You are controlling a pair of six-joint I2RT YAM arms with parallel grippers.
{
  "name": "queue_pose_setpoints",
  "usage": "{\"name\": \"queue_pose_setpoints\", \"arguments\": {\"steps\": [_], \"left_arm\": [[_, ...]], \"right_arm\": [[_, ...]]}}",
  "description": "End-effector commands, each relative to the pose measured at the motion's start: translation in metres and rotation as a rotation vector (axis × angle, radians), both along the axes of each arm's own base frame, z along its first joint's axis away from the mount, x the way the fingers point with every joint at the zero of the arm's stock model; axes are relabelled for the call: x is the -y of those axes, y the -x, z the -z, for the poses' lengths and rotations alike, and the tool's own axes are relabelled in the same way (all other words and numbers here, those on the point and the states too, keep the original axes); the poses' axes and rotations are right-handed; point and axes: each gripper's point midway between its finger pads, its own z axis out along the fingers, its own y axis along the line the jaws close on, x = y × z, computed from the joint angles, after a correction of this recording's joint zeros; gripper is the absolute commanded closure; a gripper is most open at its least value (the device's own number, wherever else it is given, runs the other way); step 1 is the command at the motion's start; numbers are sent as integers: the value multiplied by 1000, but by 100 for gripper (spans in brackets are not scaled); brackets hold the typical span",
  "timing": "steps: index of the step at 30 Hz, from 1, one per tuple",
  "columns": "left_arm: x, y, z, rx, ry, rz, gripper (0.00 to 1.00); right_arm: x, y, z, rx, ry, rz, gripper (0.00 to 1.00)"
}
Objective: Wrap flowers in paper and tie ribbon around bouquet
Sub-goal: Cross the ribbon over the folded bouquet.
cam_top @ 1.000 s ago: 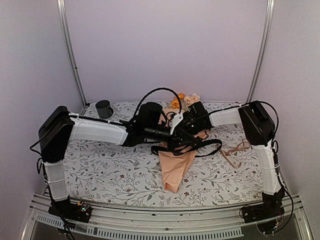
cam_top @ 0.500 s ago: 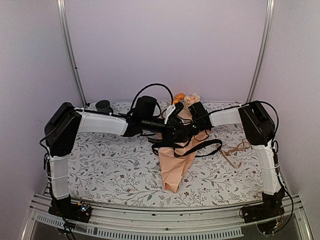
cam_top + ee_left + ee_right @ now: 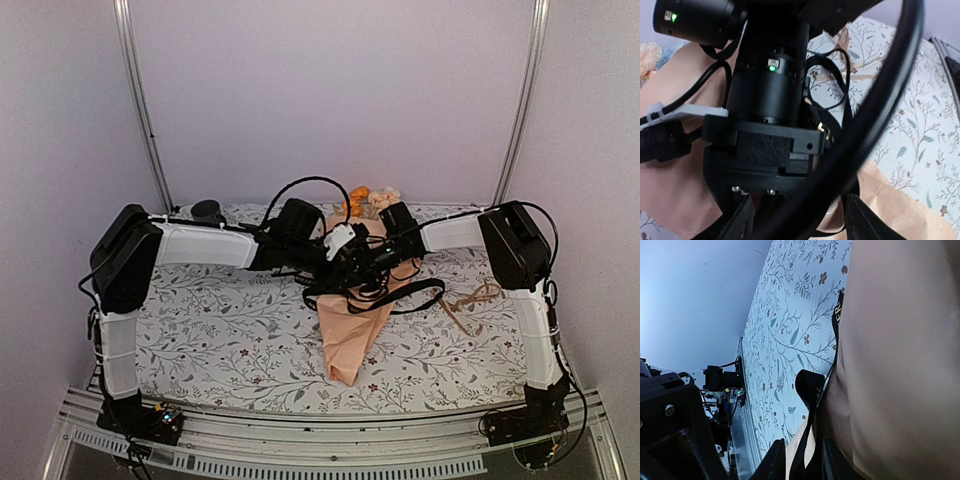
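The bouquet lies on the table as a cone of peach paper (image 3: 350,335), its tip toward me. The flowers (image 3: 368,198) stick out at the far end. The black ribbon (image 3: 425,292) loops across the cone and trails off to the right. Both grippers meet over the cone's upper part. My left gripper (image 3: 350,258) is open; in the left wrist view its fingers (image 3: 742,220) stand wide apart, with the right arm's wrist body and a cable in front. My right gripper (image 3: 802,462) has its jaws slightly parted, with a strand of ribbon (image 3: 809,385) hanging loose between them beside the paper (image 3: 900,365).
A dark mug (image 3: 208,210) stands at the back left, partly behind the left arm. A tangle of tan cord (image 3: 470,298) lies right of the bouquet. The floral table cover (image 3: 220,340) ends at a metal rail (image 3: 300,440) in front.
My left gripper has gone from shut to open and shifted a little over the cone. The right gripper's jaws have parted from shut. The bouquet has stayed in place.
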Motion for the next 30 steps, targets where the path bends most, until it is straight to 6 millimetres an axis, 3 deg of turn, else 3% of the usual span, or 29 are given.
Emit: {"name": "queue_pose_setpoints", "arguments": {"steps": [1, 4, 6, 10, 16, 18, 20, 21, 30], "left_arm": [[-13, 1, -15, 122, -89, 48, 26], [-17, 15, -25, 155, -85, 143, 26], [-23, 36, -37, 167, -43, 259, 29], [-36, 62, -5, 256, -131, 450, 28], [-40, 33, 21, 406, -281, 421, 28], [-36, 19, 35, 448, -316, 386, 36], [-32, 7, 36, 508, -331, 329, 52], [-33, 5, 39, 526, -341, 323, 54], [-27, 10, 67, 542, -396, 360, 48]], "right_arm": [[-3, -5, -28, 54, -42, 0, 75], [-3, -4, -28, 53, -42, 0, 76], [-3, -4, -28, 54, -41, 0, 76], [-2, -3, -26, 47, -37, 1, 76], [-1, -1, -22, 40, -30, 3, 76], [-1, -1, -22, 39, -31, 4, 76], [-1, -1, -22, 38, -31, 5, 77], [-1, -1, -22, 37, -31, 5, 77], [0, 1, -20, 32, -29, 4, 79]]}}
